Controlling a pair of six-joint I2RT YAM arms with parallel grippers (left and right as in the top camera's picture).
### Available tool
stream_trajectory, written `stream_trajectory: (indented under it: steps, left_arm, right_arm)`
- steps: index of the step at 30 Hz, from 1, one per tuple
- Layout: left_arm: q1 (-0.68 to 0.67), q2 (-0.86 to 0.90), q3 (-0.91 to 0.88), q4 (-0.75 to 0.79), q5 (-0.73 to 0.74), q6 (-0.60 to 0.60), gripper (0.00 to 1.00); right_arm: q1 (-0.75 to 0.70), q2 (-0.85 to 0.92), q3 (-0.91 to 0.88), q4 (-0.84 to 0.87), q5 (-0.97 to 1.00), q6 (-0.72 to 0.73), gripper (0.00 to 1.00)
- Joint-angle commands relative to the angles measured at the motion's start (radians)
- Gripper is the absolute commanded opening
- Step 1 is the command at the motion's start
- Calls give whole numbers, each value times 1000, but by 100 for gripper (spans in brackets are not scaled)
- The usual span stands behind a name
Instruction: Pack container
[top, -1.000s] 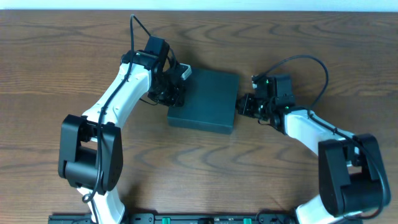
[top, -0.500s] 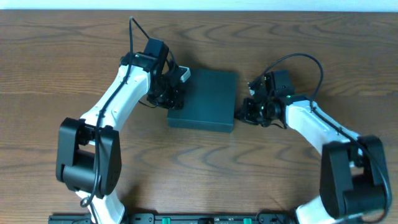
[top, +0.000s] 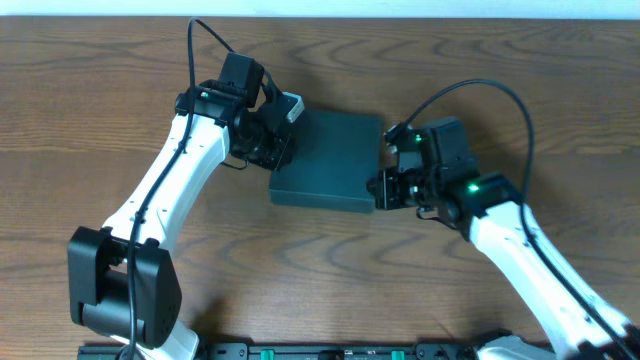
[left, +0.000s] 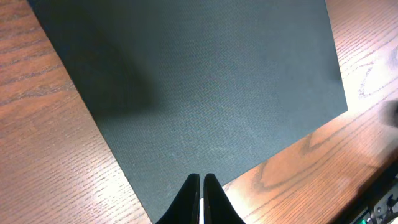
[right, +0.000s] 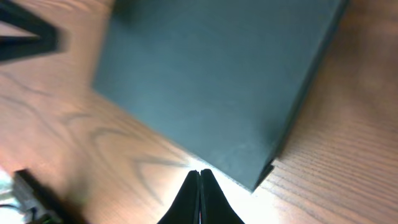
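Flanking the container (top: 330, 160) just ahead of them, my left gripper (top: 279, 151) and right gripper (top: 384, 188) have fingers pressed together, empty.

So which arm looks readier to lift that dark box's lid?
Probably the right: the right pincer, shut, points at the cardboard box's corner, where a lid step shows. The left pincer, also shut, faces the flat top.

the right gripper (top: 384, 190) now sits further along the container's (top: 335, 158) side than before, the near corner just ahead of it. behind the left gripper (top: 282, 152), the arm now reaches straighter, elbow swung outward.
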Motion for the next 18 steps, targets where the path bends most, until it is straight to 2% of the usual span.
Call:
stream_trajectory:
  steps: [1,5,10,15,18]
  left_arm:
    - [-5,6,1,-1,7,-9,6]
    - [-5,6,1,-7,7,-8,6]
    - [-5,6,1,-19,6,-8,6]
    - [-5,-39,2,-85,11,-66,6]
    - [-5,-142,1,-128,52,-69,6]
  right_arm:
    - [8,76,-50,38,22,35,2]
    - [8,143,-51,70,15,40,1]
    - [8,79,-27,70,-57,40,1]
    - [8,-148,-11,-28,-48,40,2]
    - [8,-311,-11,-142,17,40,2]
